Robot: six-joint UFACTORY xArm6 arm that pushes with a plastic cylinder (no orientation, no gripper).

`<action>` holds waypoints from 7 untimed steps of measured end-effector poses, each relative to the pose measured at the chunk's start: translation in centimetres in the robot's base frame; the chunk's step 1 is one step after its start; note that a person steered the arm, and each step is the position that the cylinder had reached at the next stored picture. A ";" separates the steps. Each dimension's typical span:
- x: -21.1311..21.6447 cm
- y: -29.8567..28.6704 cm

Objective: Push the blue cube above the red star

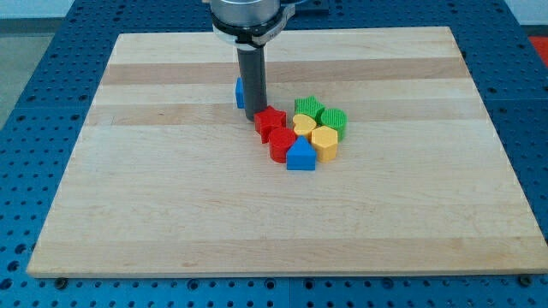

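The blue cube [240, 92] sits on the wooden board, mostly hidden behind my rod, only its left edge showing. My tip [254, 117] rests on the board just to the cube's lower right and touches the upper left of the red star [270, 119]. The red star lies at the top left of a tight cluster of blocks. The blue cube is up and to the left of the red star.
The cluster holds a red block [282, 144], a blue triangular block [300, 156], a yellow heart [304, 127], a yellow hexagon [325, 142], a green star [307, 109] and a green round block [333, 121]. The board [171, 188] lies on a blue perforated table.
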State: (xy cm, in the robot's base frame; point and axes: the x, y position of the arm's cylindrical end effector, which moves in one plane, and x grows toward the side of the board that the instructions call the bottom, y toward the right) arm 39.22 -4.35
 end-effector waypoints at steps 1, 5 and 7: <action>0.0 -0.2; -5.5 -8.6; -5.8 -4.7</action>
State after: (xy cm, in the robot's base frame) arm 33.45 -9.01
